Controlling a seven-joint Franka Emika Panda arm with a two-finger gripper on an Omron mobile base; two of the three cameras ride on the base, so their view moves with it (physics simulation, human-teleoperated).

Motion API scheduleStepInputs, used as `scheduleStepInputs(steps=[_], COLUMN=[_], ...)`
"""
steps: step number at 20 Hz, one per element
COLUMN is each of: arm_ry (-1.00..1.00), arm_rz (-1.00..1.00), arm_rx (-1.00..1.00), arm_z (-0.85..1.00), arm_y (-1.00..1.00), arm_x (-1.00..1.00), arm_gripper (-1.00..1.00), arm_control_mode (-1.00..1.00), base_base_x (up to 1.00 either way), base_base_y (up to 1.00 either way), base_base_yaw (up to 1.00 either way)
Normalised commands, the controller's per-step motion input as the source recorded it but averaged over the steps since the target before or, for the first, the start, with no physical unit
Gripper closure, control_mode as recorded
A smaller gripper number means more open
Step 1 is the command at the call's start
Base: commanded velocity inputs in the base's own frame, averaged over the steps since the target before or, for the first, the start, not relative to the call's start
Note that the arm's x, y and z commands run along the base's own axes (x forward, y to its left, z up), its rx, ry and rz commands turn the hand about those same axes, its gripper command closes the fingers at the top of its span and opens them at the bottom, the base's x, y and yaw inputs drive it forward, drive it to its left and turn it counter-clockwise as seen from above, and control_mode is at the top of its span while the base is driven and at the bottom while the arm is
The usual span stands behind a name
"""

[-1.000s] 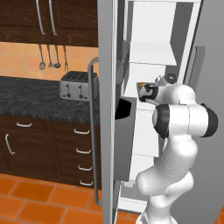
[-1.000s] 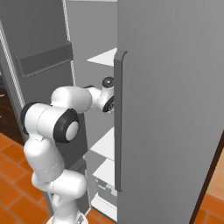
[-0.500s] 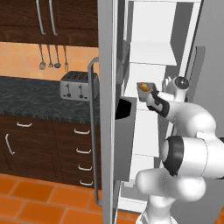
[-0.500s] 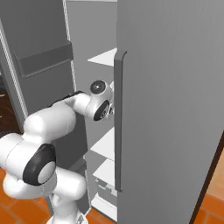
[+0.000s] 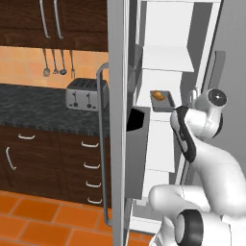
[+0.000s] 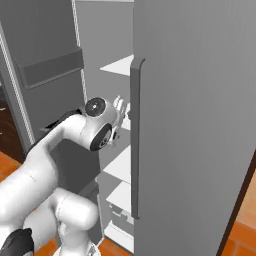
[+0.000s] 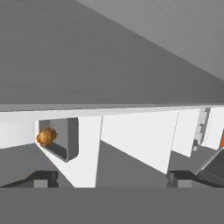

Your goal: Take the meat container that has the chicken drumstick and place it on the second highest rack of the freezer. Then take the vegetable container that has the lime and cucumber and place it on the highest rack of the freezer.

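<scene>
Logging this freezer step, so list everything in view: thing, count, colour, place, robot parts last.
chicken drumstick: one, golden brown, in the meat container.
meat container: one, grey tray, resting on a white freezer shelf.
freezer: one, grey outside, white inside, door standing open.
door bins: more than one, grey, on the open door.
toaster: one, silver, on the dark counter left of the door.
utensils: several, grey, hanging on the orange wall.
drawers: dark brown, under the counter.
arm: one, white, drawing back from the shelves.
gripper: one, dark fingertips, open, holding nothing.
</scene>
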Motion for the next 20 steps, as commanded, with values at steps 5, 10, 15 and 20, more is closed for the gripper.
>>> scheduleStepInputs(steps=[5,10,15,20], arm_ry=[0.03,0.03,0.00,0.01], arm_rz=[0.10,0.12,0.00,-0.11], arm_rx=[-0.05,-0.08,0.00,0.00], arm_z=[0.25,0.28,0.48,0.68], arm_y=[0.32,0.19,0.07,0.00], arm_x=[-1.00,-1.00,-0.85,-0.31], arm_gripper=[-1.00,-1.00,-1.00,-1.00], arm_control_mode=[-1.00,-1.00,-1.00,-1.00], base_base_x=[0.00,0.00,0.00,0.00], base_base_y=[0.00,0.00,0.00,0.00], base_base_yaw=[0.00,0.00,0.00,0.00])
